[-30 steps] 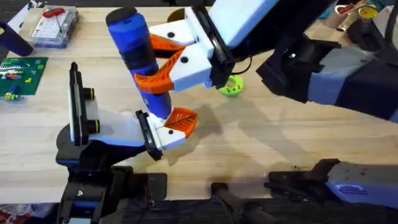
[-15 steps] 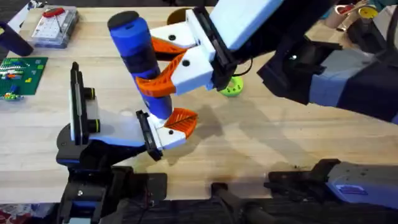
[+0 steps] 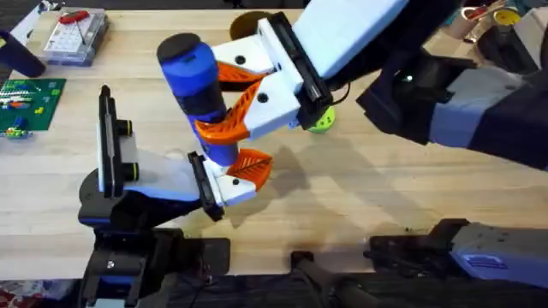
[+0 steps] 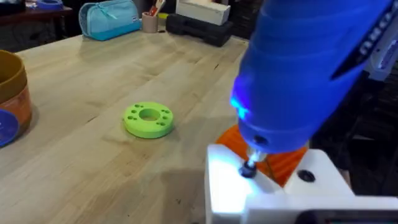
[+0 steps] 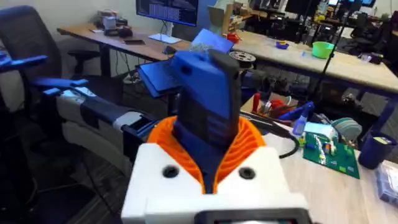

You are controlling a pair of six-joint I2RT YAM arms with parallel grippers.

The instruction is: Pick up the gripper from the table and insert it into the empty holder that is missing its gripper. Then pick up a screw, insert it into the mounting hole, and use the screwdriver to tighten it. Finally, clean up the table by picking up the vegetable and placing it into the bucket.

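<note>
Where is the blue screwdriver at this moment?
In the overhead view the screwdriver stands nearly upright left of centre, clamped by the right pincer, its lower end at the left pincer. The lime-green disc lies to its right.

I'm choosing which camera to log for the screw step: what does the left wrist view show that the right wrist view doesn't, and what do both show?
Left wrist view alone: the lime-green flat round disc with its small mounting holes lying on the light wooden table, the orange-brown bucket at the edge, and the screwdriver's thin metal bit.

Right wrist view alone: the right hand with its orange ribbed pads closed around the tool's body, and a green circuit board behind.

Both: the thick blue cylindrical power screwdriver.
</note>
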